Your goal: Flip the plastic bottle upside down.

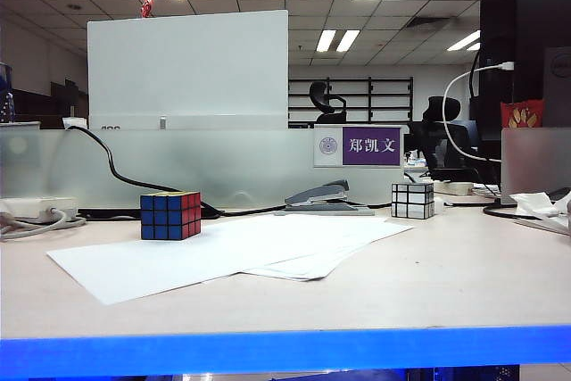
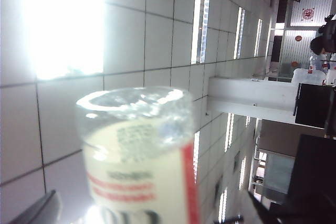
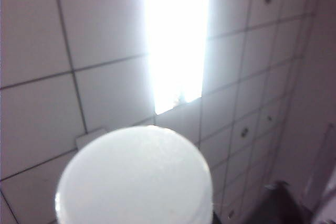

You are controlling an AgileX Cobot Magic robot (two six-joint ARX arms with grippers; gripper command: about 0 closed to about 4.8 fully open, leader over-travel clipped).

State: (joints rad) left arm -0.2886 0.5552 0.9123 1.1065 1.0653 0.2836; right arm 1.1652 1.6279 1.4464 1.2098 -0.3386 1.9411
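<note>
**Plastic bottle, off the table, flip unfinished**
The table (image 1: 464, 283) carries paper sheets (image 1: 223, 256) near its front edge, a coloured cube (image 1: 169, 215) behind them and a stapler (image 1: 326, 198) at the back edge. Plastic bottle (image 2: 139, 156) is aloft against the ceiling, clear end towards the camera, between the left gripper (image 2: 149, 211) fingers (image 2: 37, 211), which stand wide and clear of it. Right gripper: fingers unseen, state cannot be told; its view shows a white round face (image 3: 134, 179), probably the cap. Setting down inverted remains.
</note>
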